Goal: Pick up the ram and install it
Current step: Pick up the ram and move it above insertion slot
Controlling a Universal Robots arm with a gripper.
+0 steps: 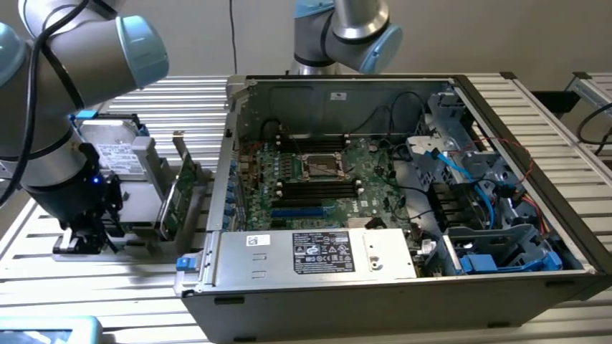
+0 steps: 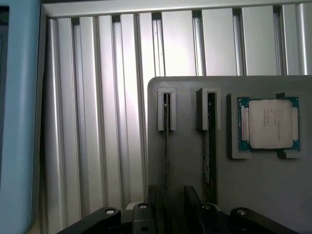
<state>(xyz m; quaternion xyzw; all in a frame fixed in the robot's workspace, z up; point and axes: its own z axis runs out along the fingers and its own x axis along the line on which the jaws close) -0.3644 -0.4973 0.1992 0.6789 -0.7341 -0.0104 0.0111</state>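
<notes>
The ram stands on edge in a narrow slot of the gray holder, evidently so that its flat faces can be taken from above. It lies between the jaws of the gripper, which stand apart, not clamped on it. A second stick is slotted just beside the gripper, with a processor beyond it. The arm points straight down over the holder, well apart from the open computer case.

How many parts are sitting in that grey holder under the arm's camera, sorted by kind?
ram sticks, standing on edge in slots: 2
processor chip: 1
Total: 3
</notes>
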